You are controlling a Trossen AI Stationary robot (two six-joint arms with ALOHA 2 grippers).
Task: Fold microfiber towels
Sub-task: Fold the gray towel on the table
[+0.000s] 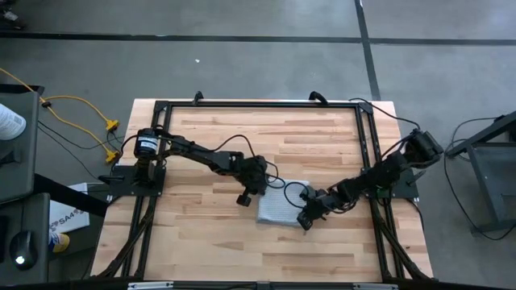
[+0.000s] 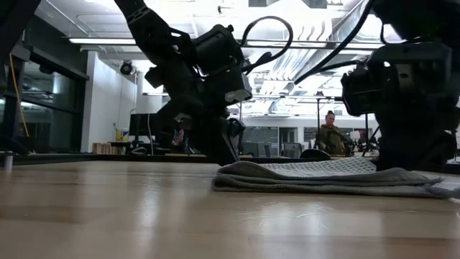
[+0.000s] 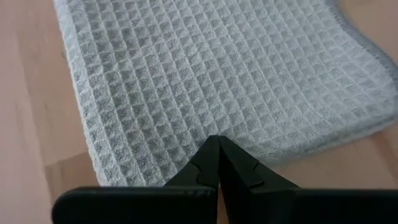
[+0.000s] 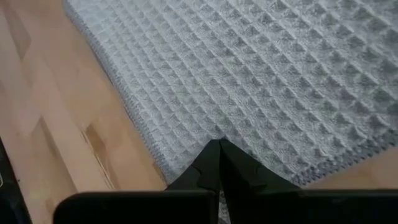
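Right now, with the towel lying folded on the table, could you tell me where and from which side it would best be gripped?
Probably at a free corner or hemmed edge, coming in low from the table side. The towel lies flat in thin layers on the wooden table, so only its edges offer something to pinch. The left gripper and right gripper, both shut, already point at opposite edges.

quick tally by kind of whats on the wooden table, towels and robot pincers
microfiber towels: 1, a grey-blue waffle-weave towel, folded into layers and lying flat on the wooden table
pincers: 2, the left pincer and the right pincer, each shut with its tip at the towel's edge
total: 3
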